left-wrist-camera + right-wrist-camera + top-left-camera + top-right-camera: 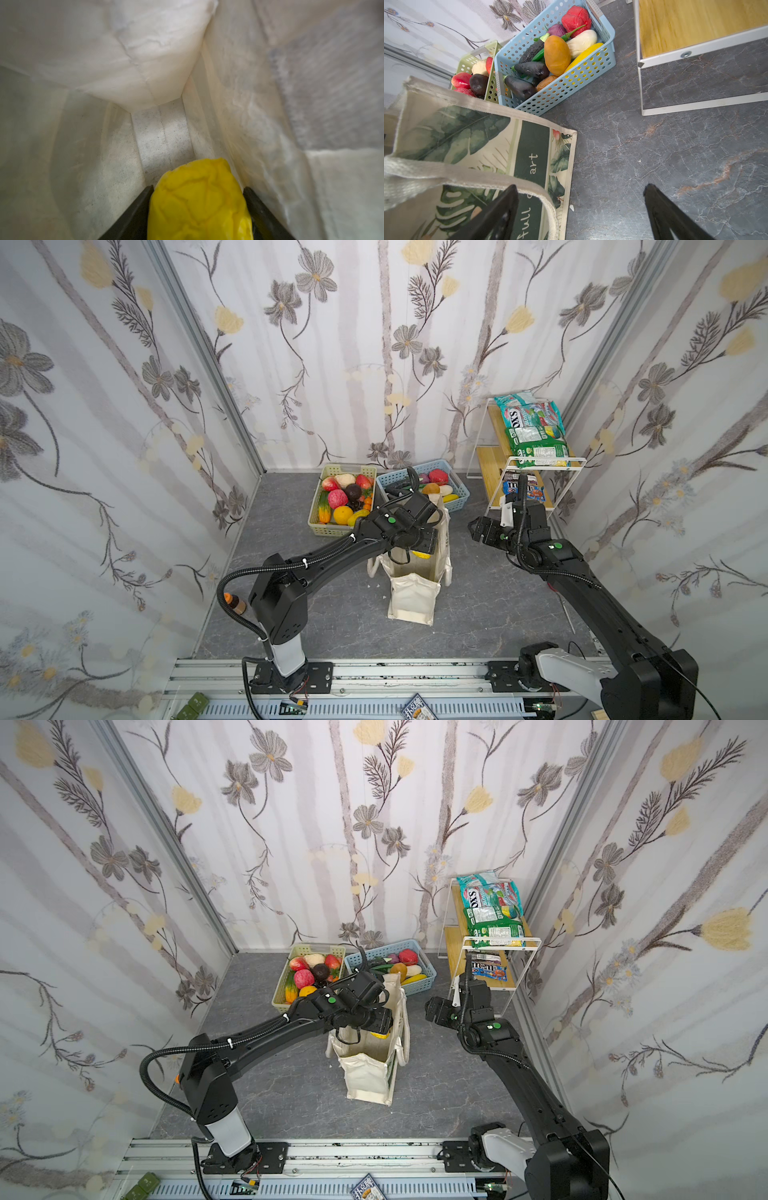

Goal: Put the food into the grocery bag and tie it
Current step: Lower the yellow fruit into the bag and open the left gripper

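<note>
Jaws of the left gripper (198, 187) clasp a yellow fruit (199, 207) inside the bag (413, 597), the right gripper (581, 185) gapes empty; the fruit seems light, squashy, best held mid-body.

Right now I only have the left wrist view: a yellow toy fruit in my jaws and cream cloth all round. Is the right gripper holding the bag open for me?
Observer: No. The right gripper is open and empty, beside the grocery bag and apart from it in both top views.
Operator: Does the bag stand by itself?
Observer: Yes. It stands upright on the table with its mouth open. The left gripper holds the yellow toy fruit at that mouth.
Operator: What food is outside?
Observer: Toy fruit in the green basket, vegetables in the blue basket, and snack packets on the rack.
</note>
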Robot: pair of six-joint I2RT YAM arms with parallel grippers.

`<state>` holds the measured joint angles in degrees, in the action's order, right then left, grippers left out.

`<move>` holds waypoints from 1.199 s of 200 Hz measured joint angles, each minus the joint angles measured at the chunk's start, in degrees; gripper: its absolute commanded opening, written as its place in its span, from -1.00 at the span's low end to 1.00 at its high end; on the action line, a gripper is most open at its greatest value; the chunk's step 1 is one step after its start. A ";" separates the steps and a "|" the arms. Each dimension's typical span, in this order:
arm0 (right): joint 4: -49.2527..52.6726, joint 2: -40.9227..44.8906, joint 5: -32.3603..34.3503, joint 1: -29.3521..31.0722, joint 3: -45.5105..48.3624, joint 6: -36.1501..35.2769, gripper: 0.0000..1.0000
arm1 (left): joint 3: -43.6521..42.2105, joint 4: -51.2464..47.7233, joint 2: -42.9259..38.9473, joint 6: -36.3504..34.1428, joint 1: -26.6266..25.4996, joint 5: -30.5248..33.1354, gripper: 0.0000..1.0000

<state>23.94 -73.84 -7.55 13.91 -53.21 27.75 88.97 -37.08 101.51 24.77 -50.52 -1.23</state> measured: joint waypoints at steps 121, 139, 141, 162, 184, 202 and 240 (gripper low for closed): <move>1.79 4.22 -5.84 -0.11 -0.33 -2.34 0.88 | 0.02 -0.07 10.54 -0.17 -0.26 1.64 0.32; 1.77 7.56 -9.55 0.02 -0.85 -3.26 0.88 | 0.50 -0.24 11.74 -0.17 -0.24 1.68 0.32; 1.79 7.87 -9.99 0.07 -0.92 -3.41 0.88 | 0.55 -0.26 11.87 -0.17 -0.24 1.68 0.32; 2.38 9.97 -13.84 1.40 -1.97 -4.46 0.88 | 1.68 -0.81 13.68 -0.17 0.09 1.62 0.32; 4.37 10.82 -16.33 3.78 -3.85 -6.12 0.88 | 1.90 -0.66 14.75 0.66 0.90 0.33 0.32; 6.10 11.34 -17.42 5.09 -4.96 -7.45 0.88 | 1.92 -0.35 15.67 1.36 1.49 -0.55 0.33; 8.85 11.93 -18.12 6.40 -5.86 -9.90 0.87 | 2.73 -0.13 17.81 2.38 1.62 -3.56 0.34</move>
<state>32.80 -61.91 -25.67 20.32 -59.07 17.85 91.70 -37.21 119.33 27.16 -48.90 -4.80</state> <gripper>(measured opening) 0.935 0.668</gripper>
